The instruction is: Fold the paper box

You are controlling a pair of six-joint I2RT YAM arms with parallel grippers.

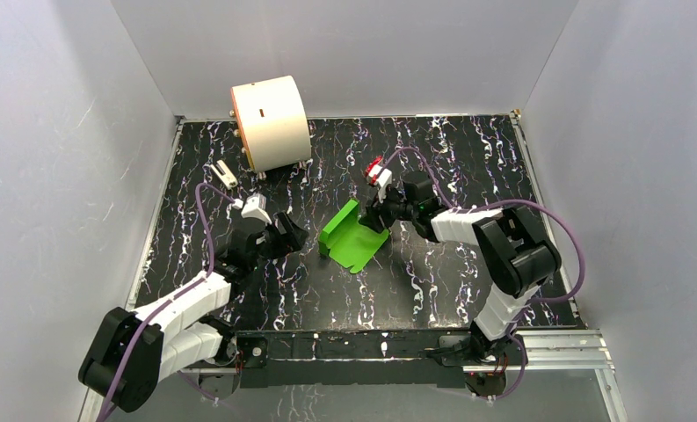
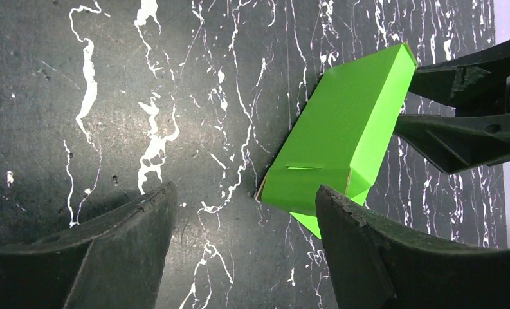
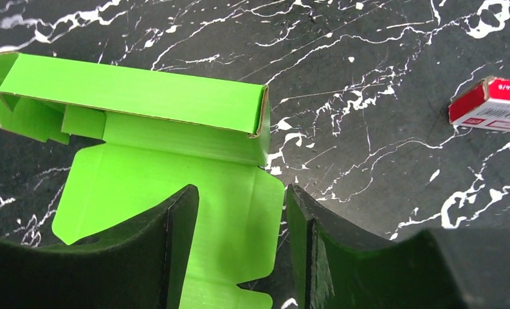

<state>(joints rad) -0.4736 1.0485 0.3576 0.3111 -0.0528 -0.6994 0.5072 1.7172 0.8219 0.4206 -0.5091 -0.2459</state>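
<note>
The right end effector (image 3: pixel 240 193), fingers apart, is hovering over the flat flap of the paper box (image 3: pixel 143 90); the left end effector (image 2: pixel 245 190), likewise apart, is hanging farther off.

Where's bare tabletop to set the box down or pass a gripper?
Free: far-right table between red block and wall; near strip between paper box and base rail. Crowded: centre, left gripper and right gripper flanking the box; cream cylinder far left.

This is a robotics lab, set up as a closed test cell. Plain pale panels (image 1: pixel 63 132) wall in a black, white-veined tabletop (image 1: pixel 468 149) on three sides. Aluminium rails (image 1: pixel 555 341) edge it, and a left arm (image 1: pixel 186 303) and right arm (image 1: pixel 511 255) with purple cables (image 1: pixel 206 220) are bolted along the frame's bottom.
</note>
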